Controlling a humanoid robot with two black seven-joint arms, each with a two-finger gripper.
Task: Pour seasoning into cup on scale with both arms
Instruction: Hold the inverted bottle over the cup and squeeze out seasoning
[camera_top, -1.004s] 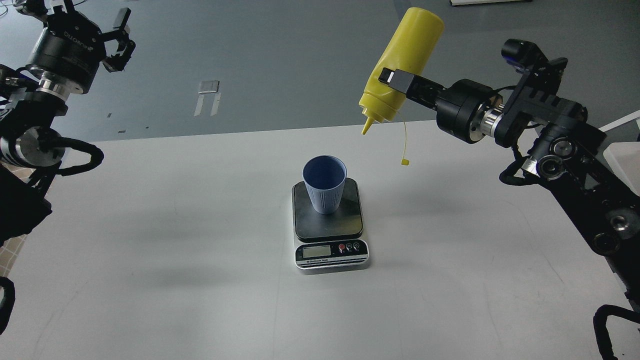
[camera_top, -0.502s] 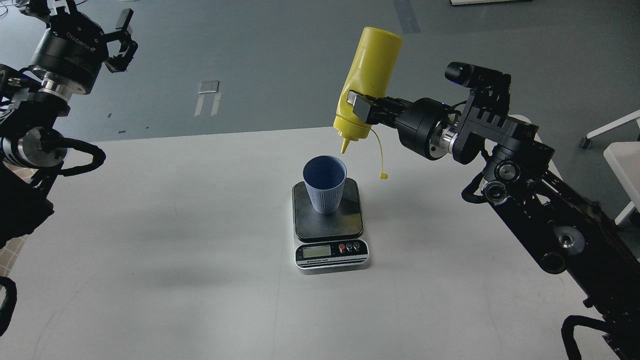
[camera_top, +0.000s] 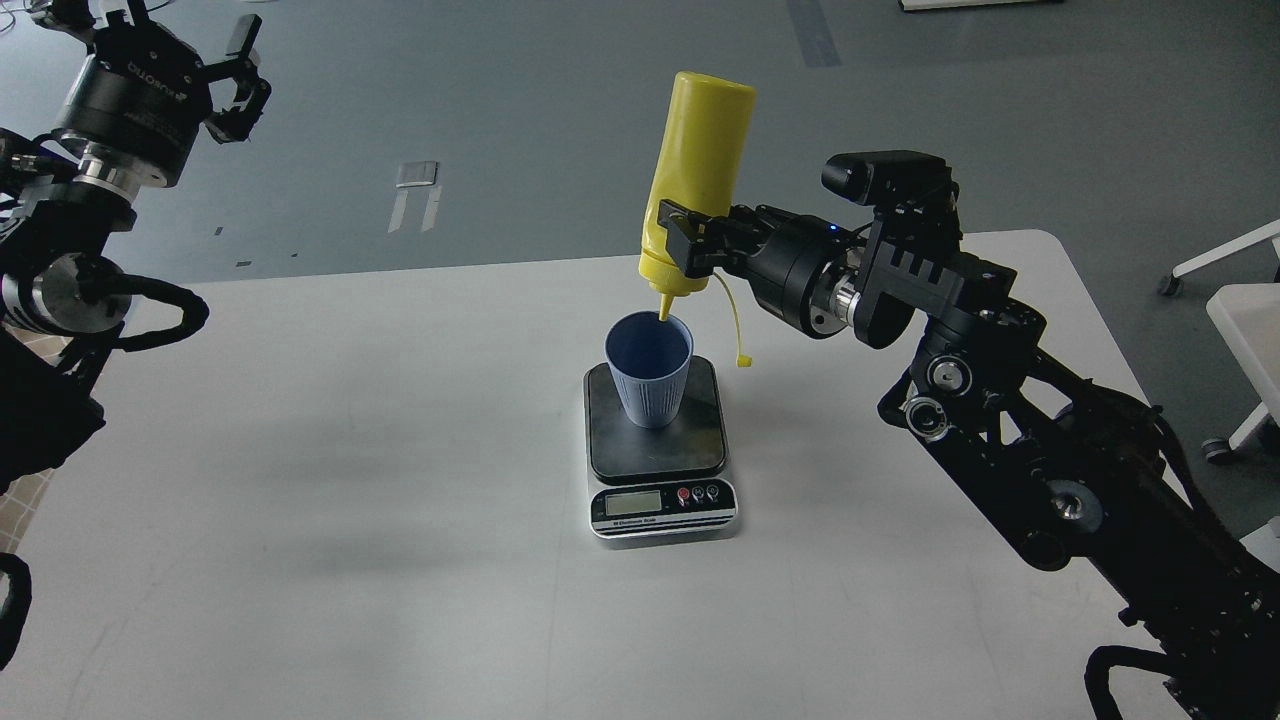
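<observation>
— What's the left hand (camera_top: 232, 75) doing?
— Up at ten o'clock, fingers spread, gripping nothing.
— And the middle?
— The cup (camera_top: 649, 368) stands on the scale (camera_top: 660, 450), mid-worktop (camera_top: 300, 480). At twelve o'clock above it, the right hand (camera_top: 682, 240) clasps the upturned seasoning (camera_top: 696, 185), nozzle at the rim.

Item count: one yellow seasoning bottle (camera_top: 697, 180) clamped in the right end effector (camera_top: 682, 240), one blue cup (camera_top: 649, 368) directly below that end effector, and one scale (camera_top: 660, 450) beneath the cup on the single tabletop (camera_top: 300, 480). Two end effectors are present; the left end effector (camera_top: 235, 85) is well apart from all three items.
</observation>
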